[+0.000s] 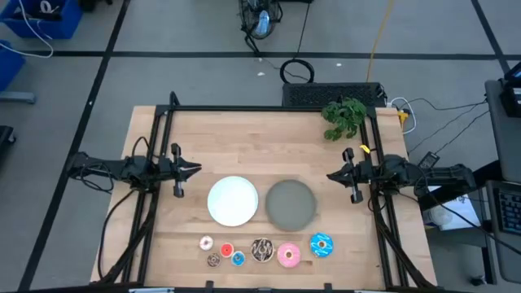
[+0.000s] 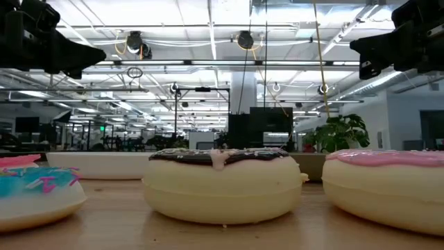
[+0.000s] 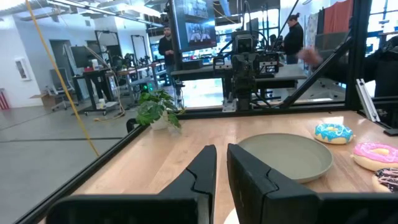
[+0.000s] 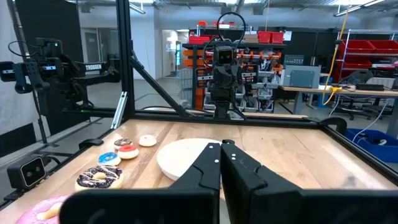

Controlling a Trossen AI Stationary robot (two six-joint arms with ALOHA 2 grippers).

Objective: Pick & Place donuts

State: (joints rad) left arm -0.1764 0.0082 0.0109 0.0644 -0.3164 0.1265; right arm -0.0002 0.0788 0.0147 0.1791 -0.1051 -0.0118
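**Donuts in a row at the table's front edge, both arms idle above**

Closest to the low camera sits the brown donut (image 2: 222, 184), with the pink donut (image 2: 388, 187) beside it and the blue donut (image 1: 321, 244) at the end of the row. Four tiny donuts cluster at the other end: white-pink (image 1: 206, 242), red (image 1: 226, 250), tiny brown (image 1: 213, 260) and tiny blue (image 1: 238, 259). Behind them lie the white plate (image 1: 233, 200) and grey plate (image 1: 290, 203), side by side and bare. Left gripper (image 1: 195, 169) hovers beside the white plate, fingers nearly together, grasping nothing. Right gripper (image 1: 332, 175) hovers beside the grey plate, fingers clenched and empty. A plant (image 1: 343, 115) stands at the far corner.
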